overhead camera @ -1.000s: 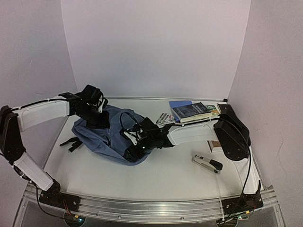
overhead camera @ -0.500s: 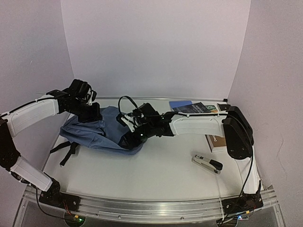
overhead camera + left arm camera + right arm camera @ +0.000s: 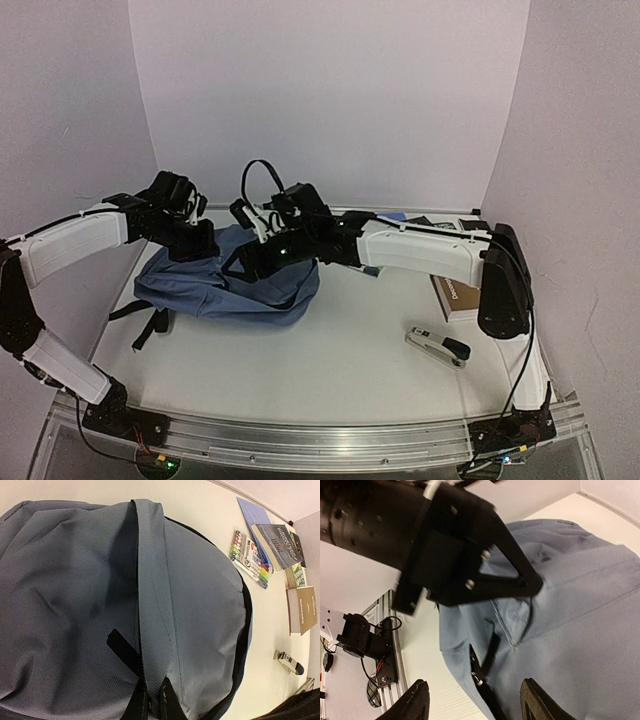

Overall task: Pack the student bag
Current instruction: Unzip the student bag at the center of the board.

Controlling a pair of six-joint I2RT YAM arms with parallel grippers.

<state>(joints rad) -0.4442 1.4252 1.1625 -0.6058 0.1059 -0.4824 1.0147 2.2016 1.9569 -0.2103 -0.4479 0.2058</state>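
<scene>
Bag held fast for opening
The left gripper (image 3: 192,240) pinches the blue fabric edge, likely steadying the student bag (image 3: 225,292) at the table's (image 3: 350,375) left-centre. The right gripper (image 3: 253,263) hovers above it, fingers spread and empty, seemingly aiming for the zipper (image 3: 479,680).

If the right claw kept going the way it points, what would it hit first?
Probably the student bag: the right gripper aims at its blue fabric by a black zipper, though depth is hard to judge.

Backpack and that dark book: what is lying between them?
A pack of coloured markers lies between the student bag and the dark book, shown in the left wrist view.
</scene>
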